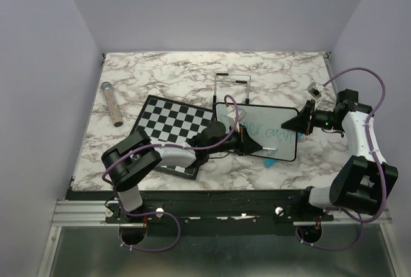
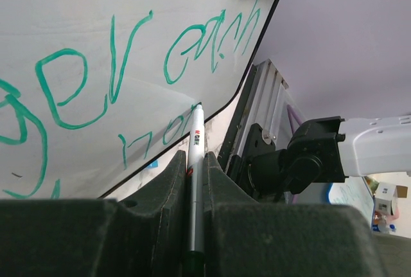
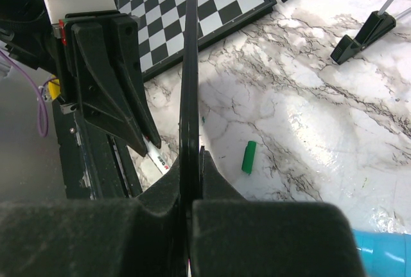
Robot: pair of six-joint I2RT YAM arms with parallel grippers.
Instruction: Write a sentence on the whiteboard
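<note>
Stiff and likely light, the black-framed white whiteboard (image 1: 263, 123) suits an edge grip, where the right gripper (image 3: 191, 166) clamps it; the left gripper (image 2: 195, 157) pinches a white marker (image 2: 198, 130).

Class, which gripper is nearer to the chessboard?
Left. The left gripper, holding a marker, sits just past the chessboard's right edge, at the whiteboard's near edge. The right gripper clamps the whiteboard's right edge, farther away.

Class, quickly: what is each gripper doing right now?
Left gripper: jaws shut on the marker.
Right gripper: jaws shut on the whiteboard edge.
</note>
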